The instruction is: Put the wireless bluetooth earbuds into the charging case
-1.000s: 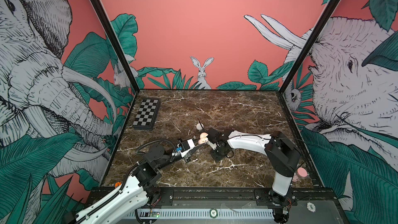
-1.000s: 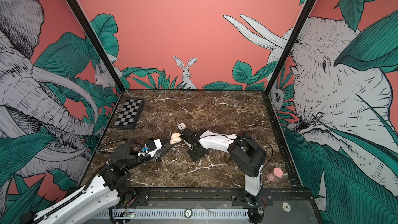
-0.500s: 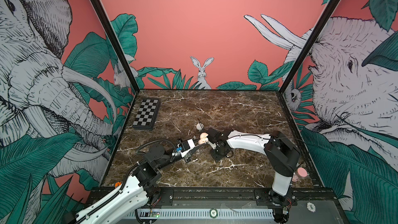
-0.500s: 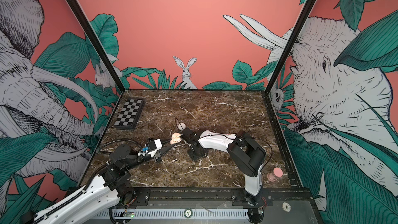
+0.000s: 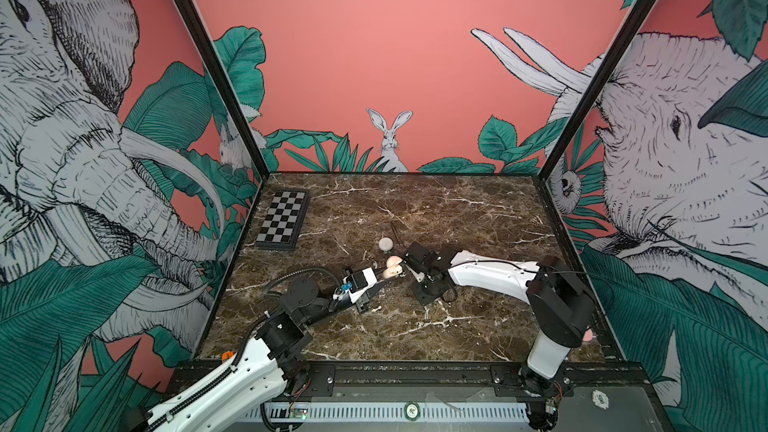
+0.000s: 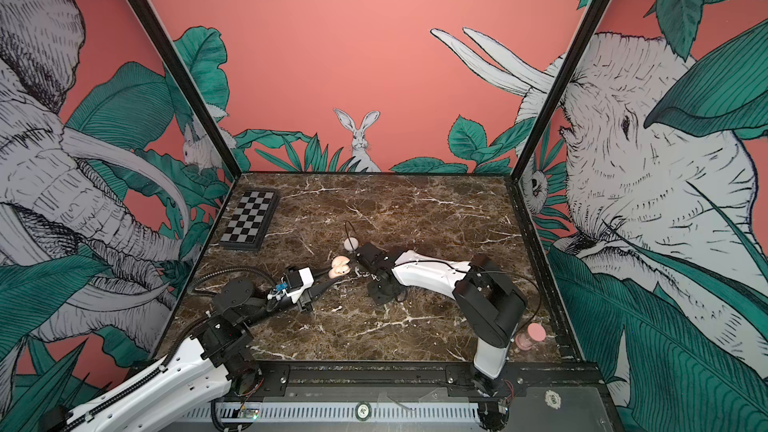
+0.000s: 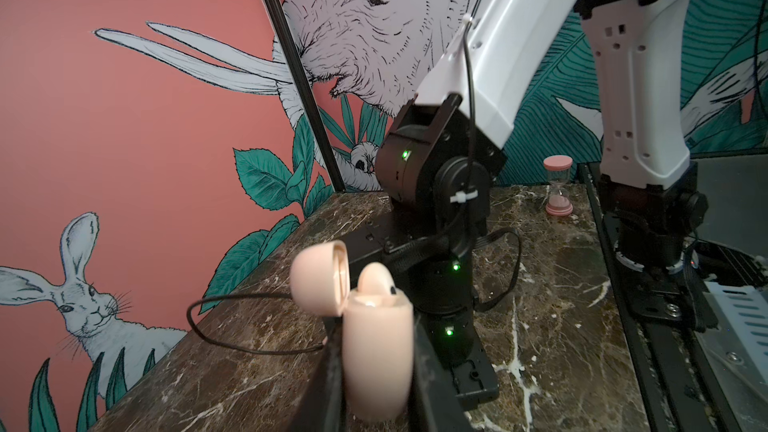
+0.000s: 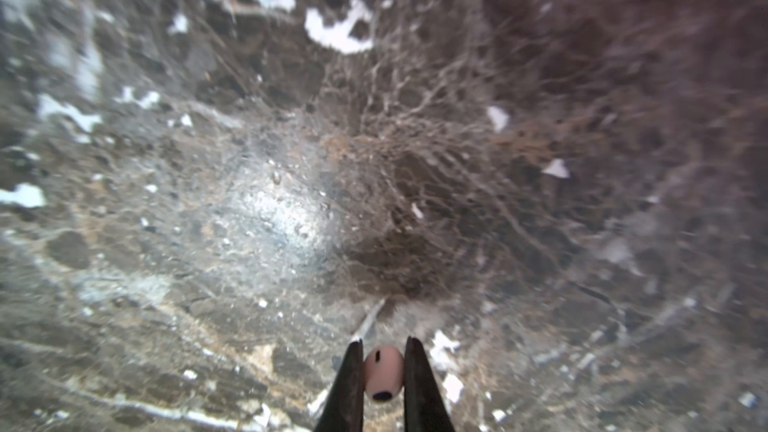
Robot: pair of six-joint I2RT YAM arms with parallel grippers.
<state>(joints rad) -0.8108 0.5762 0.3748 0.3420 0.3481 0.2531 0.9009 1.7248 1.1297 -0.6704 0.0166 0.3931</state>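
Two grippers mid-frame: left gripper [image 7: 374,338] squeezes an open pale-pink plastic case [image 7: 376,371], right gripper [image 8: 384,351] pinches a tiny pink earbud [image 8: 383,374].

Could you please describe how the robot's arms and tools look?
Both arms have white shells with black joints. The left arm carries a black ribbed hose; the right arm a thin black cable. Left tool and right tool have slim black fingers.

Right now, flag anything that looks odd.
One earbud sits proud of the open case in the left gripper, seemingly not seated. The right gripper grips the second earbud. Nothing else stands out.
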